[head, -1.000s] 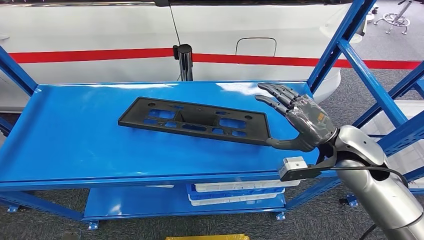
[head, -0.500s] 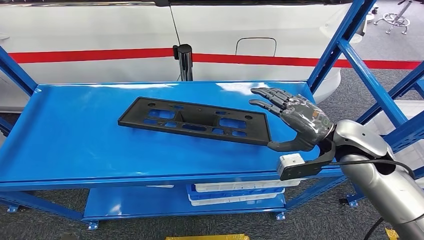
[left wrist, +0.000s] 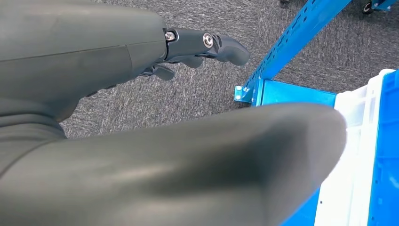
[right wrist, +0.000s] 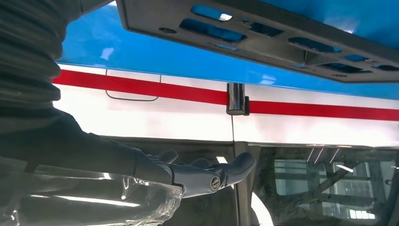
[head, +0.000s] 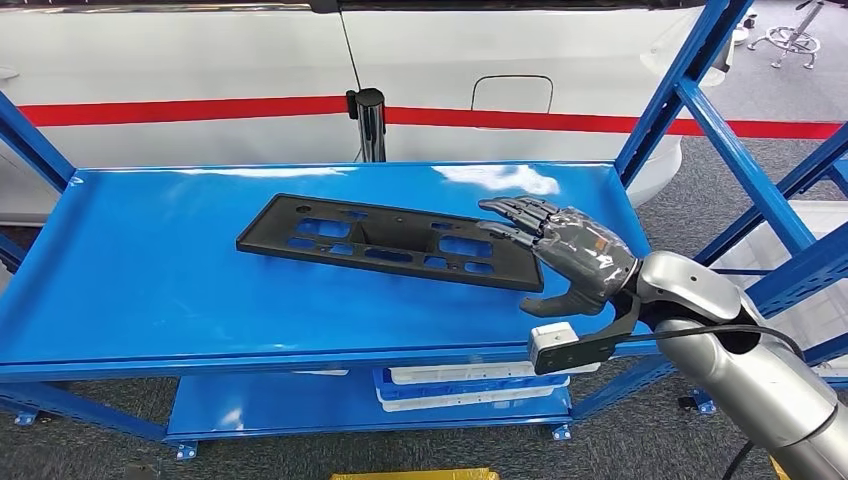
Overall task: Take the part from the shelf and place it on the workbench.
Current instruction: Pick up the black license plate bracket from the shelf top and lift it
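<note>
**Nothing lifted yet: part lying on the shelf**

Nothing of the transfer is showing as done. The black part (head: 390, 243) is lying flat on the blue shelf (head: 150, 270), and no fingers are closing round it. The right hand (head: 560, 255) is hovering at the part's near right end with fingers spread and thumb apart, holding nothing. The left hand (left wrist: 197, 47) is hanging toward the carpeted floor, and its fingers are stretched out, not curled. By my judgement, gripping, lifting and carrying to the workbench are all remaining.
</note>
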Robot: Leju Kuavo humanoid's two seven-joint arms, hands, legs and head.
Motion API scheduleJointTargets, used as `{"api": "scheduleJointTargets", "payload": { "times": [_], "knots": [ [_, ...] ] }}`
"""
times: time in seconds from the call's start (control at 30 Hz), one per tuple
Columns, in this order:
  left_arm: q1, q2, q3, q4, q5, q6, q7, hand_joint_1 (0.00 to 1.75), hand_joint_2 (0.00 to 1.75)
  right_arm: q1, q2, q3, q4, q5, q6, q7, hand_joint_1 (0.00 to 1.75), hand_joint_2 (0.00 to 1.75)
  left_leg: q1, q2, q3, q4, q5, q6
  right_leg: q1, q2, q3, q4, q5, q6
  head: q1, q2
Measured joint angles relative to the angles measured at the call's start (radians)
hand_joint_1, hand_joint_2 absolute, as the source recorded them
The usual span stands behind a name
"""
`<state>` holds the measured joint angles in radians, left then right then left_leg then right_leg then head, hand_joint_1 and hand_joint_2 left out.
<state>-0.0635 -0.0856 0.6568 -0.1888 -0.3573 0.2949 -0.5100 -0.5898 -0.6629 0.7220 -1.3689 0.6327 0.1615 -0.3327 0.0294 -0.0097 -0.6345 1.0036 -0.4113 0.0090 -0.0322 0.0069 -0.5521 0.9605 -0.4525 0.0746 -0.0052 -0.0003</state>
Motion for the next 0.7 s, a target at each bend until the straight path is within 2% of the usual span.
{"api": "scheduleJointTargets", "payload": {
  "times": [0.17, 0.47, 0.7],
  "knots": [
    [-0.003, -0.002, 0.0, 0.0, -0.013, 0.002, 0.009, 0.0, 0.0, -0.023, 0.023, 0.061, 0.049, 0.033, -0.024, 0.035, 0.0, 1.75, 0.0, 0.0, 0.0, 0.0, 0.0, 0.0, 0.0, 0.0, 0.0, 0.0, 0.0, 0.0, 0.0, 0.0],
    [-0.009, -0.008, 0.001, 0.0, -0.025, 0.013, 0.019, 0.0, 0.0, -0.123, 0.082, 0.194, 0.162, -0.016, -0.027, 0.041, 0.0, 1.75, 0.0, 0.0, 0.0, 0.0, 0.0, 0.0, 0.0, 0.0, 0.001, 0.0, 0.0, 0.0, 0.0, 0.0],
    [-0.014, -0.008, 0.002, 0.0, -0.031, 0.014, 0.021, 0.0, 0.0, -0.195, 0.218, 0.329, 0.342, -0.04, -0.099, 0.057, 0.0, 1.75, 0.001, 0.001, 0.001, 0.0, 0.001, 0.0, 0.001, 0.001, 0.0, 0.001, 0.0, 0.0, 0.0, 0.0]
  ]
}}
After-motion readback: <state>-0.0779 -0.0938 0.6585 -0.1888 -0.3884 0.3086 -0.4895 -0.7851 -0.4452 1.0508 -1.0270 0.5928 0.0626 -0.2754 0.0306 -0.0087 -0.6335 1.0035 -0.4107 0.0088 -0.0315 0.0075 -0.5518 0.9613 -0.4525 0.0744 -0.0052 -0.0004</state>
